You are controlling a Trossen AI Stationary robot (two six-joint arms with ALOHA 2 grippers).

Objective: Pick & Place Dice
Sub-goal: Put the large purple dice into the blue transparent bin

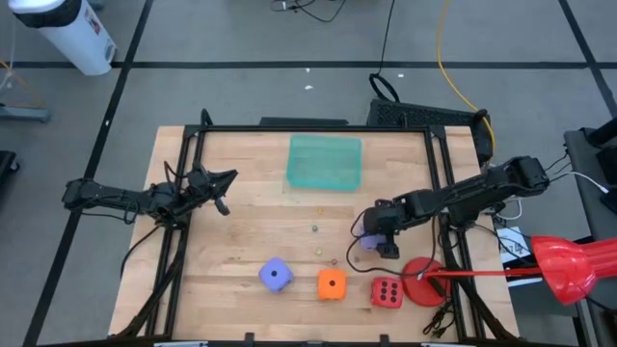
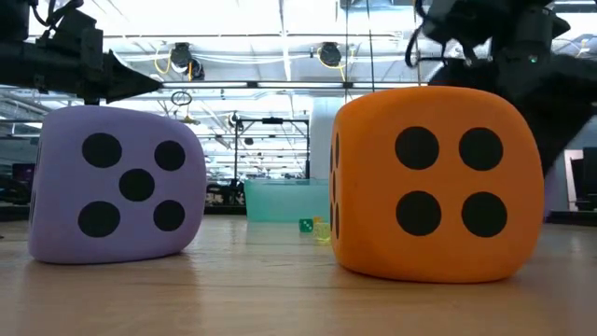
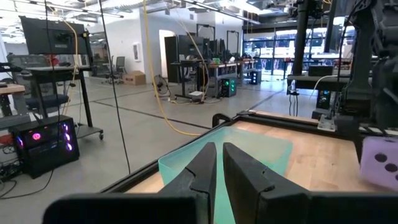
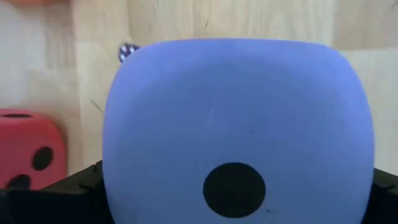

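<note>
My right gripper (image 1: 374,237) is shut on a lavender die (image 4: 239,118) over the table's right half; the die also shows in the high view (image 1: 363,226), half hidden under the gripper. A second lavender die (image 1: 276,275), an orange die (image 1: 331,283) and a red die (image 1: 387,291) rest in a row near the front edge. In the low view the lavender die (image 2: 117,182) and the orange die (image 2: 434,182) stand close up. My left gripper (image 1: 224,188) is shut and empty at the table's left edge, its fingers (image 3: 205,174) nearly together. My right gripper pinches the lavender die by two opposite sides (image 4: 115,168) between its two fingers (image 4: 84,183), which show only as dark edges at either side of it. The fingers point slanting down. A one-pip face (image 4: 234,190) is turned to the wrist camera. Whether the die is clear of the table, I cannot tell.
A shallow green tray (image 1: 325,161) lies at the far middle of the table. A flat red round disc (image 1: 421,281) lies beside the red die, with a red desk lamp's arm and shade off the right edge. Tiny dice (image 2: 317,228) lie mid-table.
</note>
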